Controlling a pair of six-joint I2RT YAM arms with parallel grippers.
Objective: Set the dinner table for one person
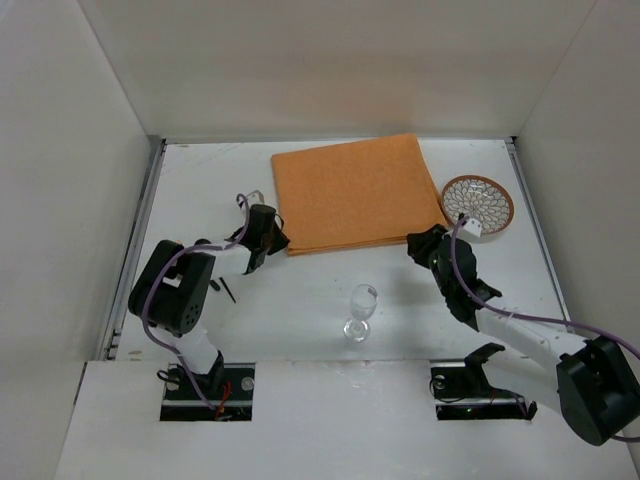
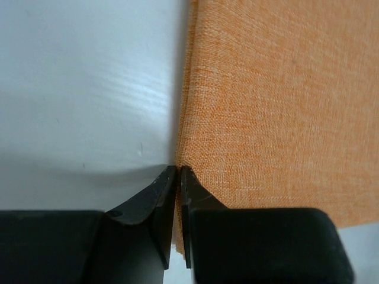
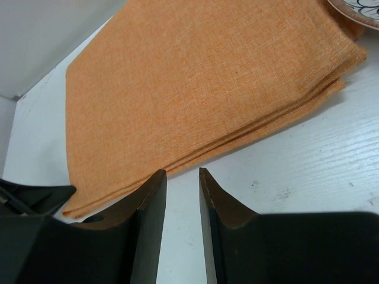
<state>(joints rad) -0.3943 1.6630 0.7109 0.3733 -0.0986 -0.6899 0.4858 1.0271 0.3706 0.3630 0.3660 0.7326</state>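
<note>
We judge the step in hand to be laying the placemat. At the left, the left gripper is clenched on the nine o'clock edge of the folded orange cloth, with a sliver of fabric showing between its nearly closed jaws. The cloth lies flat and slightly askew at the desk's twelve o'clock side. At six o'clock from it an empty wine glass stands upright, well apart from the cloth. Further right, the right gripper is released, its jaws parted over bare surface just beside the cloth's five o'clock corner and touching nothing. At three o'clock from the cloth sits a patterned plate, which the cloth's corner meets.

Next, we think the right gripper needs to pinch that corner, so both arms can draw the cloth toward six o'clock without hitting the glass.

The desk spreads beneath everything, from the arm bases to the far wall. It is matte white and plain, hemmed by white walls, with faint specks near the right gripper.
</note>
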